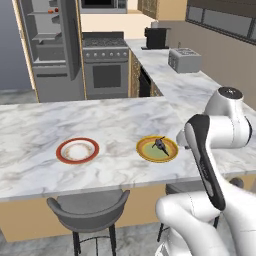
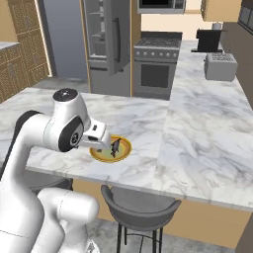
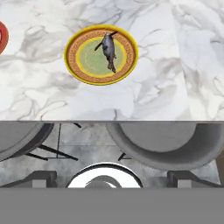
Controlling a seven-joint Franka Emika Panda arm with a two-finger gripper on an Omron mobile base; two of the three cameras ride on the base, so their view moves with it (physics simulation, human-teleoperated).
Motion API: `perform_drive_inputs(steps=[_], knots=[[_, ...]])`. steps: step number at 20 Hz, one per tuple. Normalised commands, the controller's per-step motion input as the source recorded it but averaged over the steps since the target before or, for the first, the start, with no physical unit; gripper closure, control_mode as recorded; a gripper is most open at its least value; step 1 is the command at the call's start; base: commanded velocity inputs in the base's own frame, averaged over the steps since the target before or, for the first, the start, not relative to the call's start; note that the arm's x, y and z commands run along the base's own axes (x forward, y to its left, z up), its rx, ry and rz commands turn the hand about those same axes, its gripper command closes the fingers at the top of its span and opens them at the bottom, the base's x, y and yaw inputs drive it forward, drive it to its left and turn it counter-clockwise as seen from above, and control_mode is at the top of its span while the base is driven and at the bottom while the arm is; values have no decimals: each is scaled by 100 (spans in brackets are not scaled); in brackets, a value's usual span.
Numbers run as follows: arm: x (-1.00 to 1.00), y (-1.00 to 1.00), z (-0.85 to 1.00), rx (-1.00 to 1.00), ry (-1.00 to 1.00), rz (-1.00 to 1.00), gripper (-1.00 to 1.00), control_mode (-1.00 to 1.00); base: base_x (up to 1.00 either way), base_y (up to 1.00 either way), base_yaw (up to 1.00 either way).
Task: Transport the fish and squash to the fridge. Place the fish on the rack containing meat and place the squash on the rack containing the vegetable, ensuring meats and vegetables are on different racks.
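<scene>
The fish [image 3: 108, 49], small and dark grey, lies on a yellow plate [image 3: 76, 65] near the counter's front edge; both base views show the fish [image 1: 161, 145] [image 2: 115, 146] there too. My gripper [image 3: 111, 179] is open and holds nothing, its fingertips [image 3: 43, 177] far apart. It hovers at the counter's front edge, short of the plate. The hand [image 2: 96, 137] sits just in front of that plate. A red-rimmed plate [image 1: 62, 150] has a pale middle; I cannot tell whether the squash is on it. The fridge [image 1: 55, 55] stands open at the back left, with small red things [image 1: 52, 10] on an upper rack.
Grey bar stools [image 1: 87, 207] [image 3: 162, 146] stand under the counter's front edge, right below my hand. A steel range [image 1: 105, 67] is beside the fridge. A toaster [image 1: 184, 60] and a black appliance [image 1: 156, 37] sit on the side counter.
</scene>
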Motion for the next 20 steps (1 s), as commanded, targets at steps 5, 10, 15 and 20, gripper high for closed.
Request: perform_drive_inputs(steps=[5, 10, 15, 20], knots=[[73, 12, -48, 0, 5, -4, -100, -100, 0, 0, 0], [75, 0, -46, 0, 11, -4, -100, -100, 0, 0, 0], [44, 0, -32, 0, 1, -1, -100, -100, 0, 0, 0], [43, 0, -25, 0, 0, 0, -100, -100, 0, 0, 0]])
